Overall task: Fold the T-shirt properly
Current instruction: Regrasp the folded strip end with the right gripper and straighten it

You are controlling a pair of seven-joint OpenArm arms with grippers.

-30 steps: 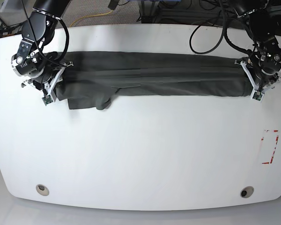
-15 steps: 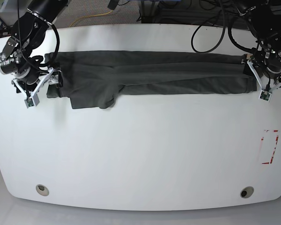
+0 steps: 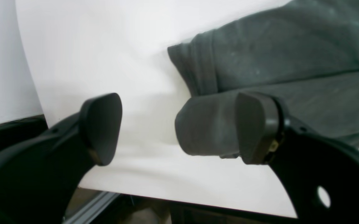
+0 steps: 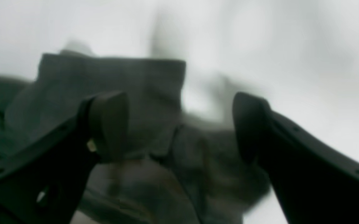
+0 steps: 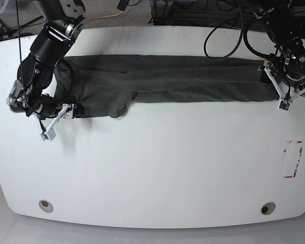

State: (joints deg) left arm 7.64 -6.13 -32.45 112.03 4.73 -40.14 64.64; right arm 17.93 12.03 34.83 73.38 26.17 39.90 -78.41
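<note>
Both grippers wide open, T-shirt (image 5: 168,79) unheld

No text, label, brand or number can be read anywhere.

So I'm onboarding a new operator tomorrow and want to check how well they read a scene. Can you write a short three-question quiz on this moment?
1. True or false: the T-shirt lies as a long band across the far half of the table.
2. Which fits the left end effector? A. shut on the shirt's end; B. open, next to the shirt's end; C. out of view.
3. Fill in: the red marking sits near the table edge on the ____ arm's side.

Key: 1 true; 2 B; 3 left.
</note>
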